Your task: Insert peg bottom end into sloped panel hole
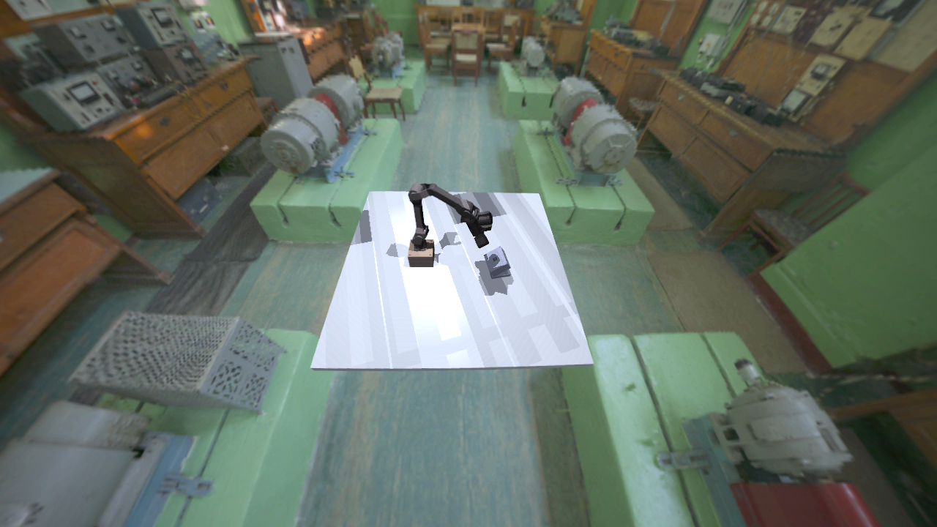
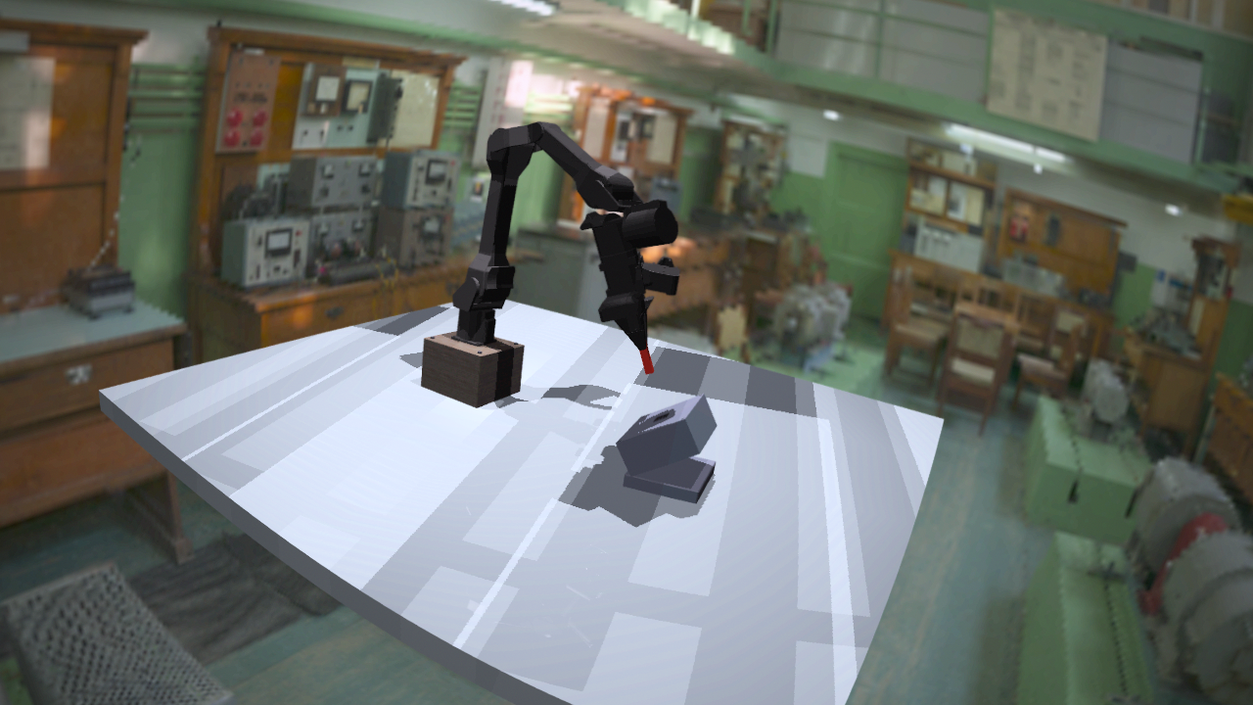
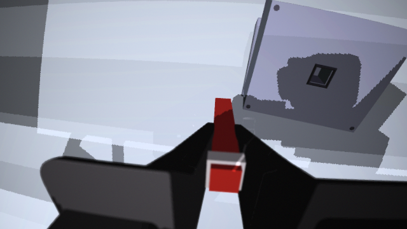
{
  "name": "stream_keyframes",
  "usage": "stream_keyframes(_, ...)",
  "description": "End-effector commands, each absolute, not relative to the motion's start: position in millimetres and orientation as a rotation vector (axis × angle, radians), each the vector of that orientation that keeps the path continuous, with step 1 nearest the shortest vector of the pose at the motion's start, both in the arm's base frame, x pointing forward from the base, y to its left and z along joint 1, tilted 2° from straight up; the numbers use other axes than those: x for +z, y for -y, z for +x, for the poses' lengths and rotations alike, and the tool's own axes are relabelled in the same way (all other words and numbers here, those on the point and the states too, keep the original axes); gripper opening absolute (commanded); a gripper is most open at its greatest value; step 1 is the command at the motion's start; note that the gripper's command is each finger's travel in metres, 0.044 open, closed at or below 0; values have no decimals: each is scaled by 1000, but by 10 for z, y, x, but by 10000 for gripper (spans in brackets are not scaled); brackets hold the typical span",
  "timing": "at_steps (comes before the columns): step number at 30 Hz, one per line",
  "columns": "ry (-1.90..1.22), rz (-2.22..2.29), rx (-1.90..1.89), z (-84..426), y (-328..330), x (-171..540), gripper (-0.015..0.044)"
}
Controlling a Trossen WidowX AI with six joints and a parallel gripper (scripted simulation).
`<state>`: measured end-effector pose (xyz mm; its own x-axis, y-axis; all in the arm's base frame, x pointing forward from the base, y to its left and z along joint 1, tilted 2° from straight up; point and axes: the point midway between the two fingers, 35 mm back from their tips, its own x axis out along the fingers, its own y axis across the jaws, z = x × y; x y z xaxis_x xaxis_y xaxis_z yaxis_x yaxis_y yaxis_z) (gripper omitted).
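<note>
A red square-sided peg is held between the fingertips of my gripper, which is shut on it. The peg leans slightly and its lower end is in the air. The sloped panel is a lilac-grey block tilted over a flat base. Its face has one square hole, which looks turned relative to the peg in the wrist view. The peg is above and to one side of the panel, not touching it. In the top view the peg is hidden.
The arm's wooden base block stands on the white table, behind the panel in the exterior view. The panel's base plate lies flat beneath its block. Shadows fall across the panel's face and the table.
</note>
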<state>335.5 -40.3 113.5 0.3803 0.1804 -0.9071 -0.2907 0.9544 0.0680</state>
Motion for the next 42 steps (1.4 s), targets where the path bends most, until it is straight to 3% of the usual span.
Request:
stream_keyframes(1, -1119, -109, 294, 3374, 469, 1179, 0)
stream_keyframes(42, -995, -63, 177, 3366, 1105, 1372, 0)
